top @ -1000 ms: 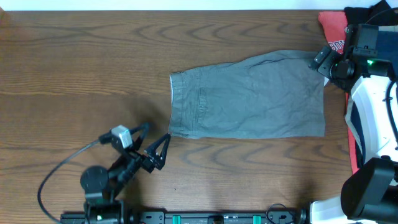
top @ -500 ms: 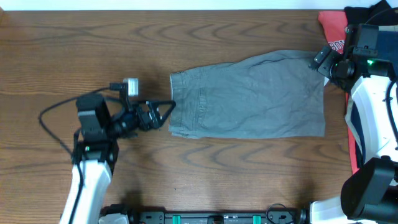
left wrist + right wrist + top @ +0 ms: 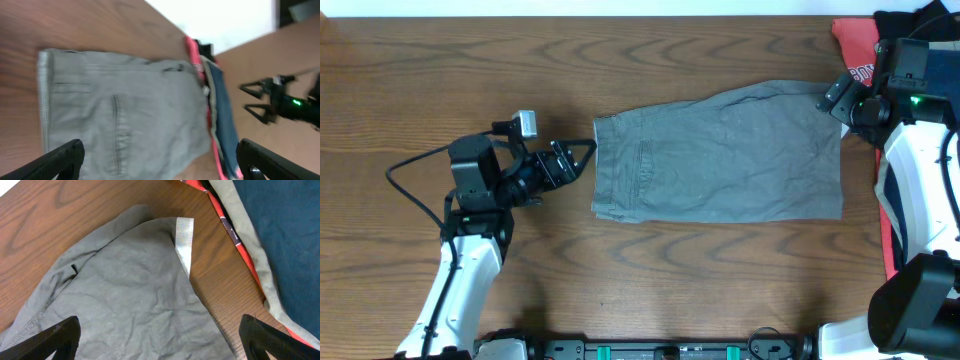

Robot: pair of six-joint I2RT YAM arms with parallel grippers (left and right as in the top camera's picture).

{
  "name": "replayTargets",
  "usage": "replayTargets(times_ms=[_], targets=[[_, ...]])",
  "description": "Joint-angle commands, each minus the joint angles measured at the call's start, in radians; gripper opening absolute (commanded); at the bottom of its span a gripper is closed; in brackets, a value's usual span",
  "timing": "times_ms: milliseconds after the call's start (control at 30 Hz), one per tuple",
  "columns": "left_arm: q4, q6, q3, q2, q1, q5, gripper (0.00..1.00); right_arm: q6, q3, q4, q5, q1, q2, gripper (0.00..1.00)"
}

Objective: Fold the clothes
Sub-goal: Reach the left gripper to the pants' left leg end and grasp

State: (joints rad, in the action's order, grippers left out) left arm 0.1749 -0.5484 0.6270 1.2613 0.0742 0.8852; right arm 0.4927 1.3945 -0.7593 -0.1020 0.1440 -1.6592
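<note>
The grey shorts [image 3: 720, 155] lie folded flat in the middle of the table, waistband to the left. They also show in the left wrist view [image 3: 120, 115] and the right wrist view [image 3: 130, 300]. My left gripper [image 3: 582, 160] is open and empty just left of the waistband edge. My right gripper [image 3: 832, 98] is open and empty over the shorts' upper right corner, where a pale inner strip [image 3: 184, 242] is turned up. A coral-red garment [image 3: 855, 50], a navy garment [image 3: 280, 240] and a black garment [image 3: 920, 20] are piled at the right edge.
The wooden table [image 3: 470, 80] stretches bare to the left and along the front. The right arm's white body [image 3: 920, 190] lies over the pile at the right edge. A black cable [image 3: 410, 175] loops beside the left arm.
My left arm has swung up from the front edge and its open gripper has come to the waistband's left edge. The right arm and the shorts have not moved.
</note>
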Motion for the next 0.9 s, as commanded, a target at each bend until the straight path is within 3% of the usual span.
replayTargets(times_ms=[0, 200, 367, 633, 867], targets=[[-0.11, 0.093, 0.093, 0.043, -0.015, -0.165, 0.98, -0.007, 0.015, 0.0, -0.002, -0.001, 0.013, 0.99], [-0.562, 0.332, 0.363, 0.182, -0.069, -0.472, 0.98, -0.007, 0.016, 0.0, -0.002, -0.001, 0.013, 0.99], [-0.719, 0.377, 0.515, 0.271, -0.094, -0.61, 0.98, -0.007, 0.015, 0.0, -0.002, -0.001, 0.013, 0.99], [-0.687, 0.37, 0.513, 0.317, -0.095, -0.589, 0.98, -0.007, 0.015, 0.0, -0.002, -0.001, 0.013, 0.99], [-0.654, 0.372, 0.488, 0.389, -0.095, -0.319, 0.98, -0.007, 0.015, 0.0, -0.002, -0.001, 0.013, 0.99]])
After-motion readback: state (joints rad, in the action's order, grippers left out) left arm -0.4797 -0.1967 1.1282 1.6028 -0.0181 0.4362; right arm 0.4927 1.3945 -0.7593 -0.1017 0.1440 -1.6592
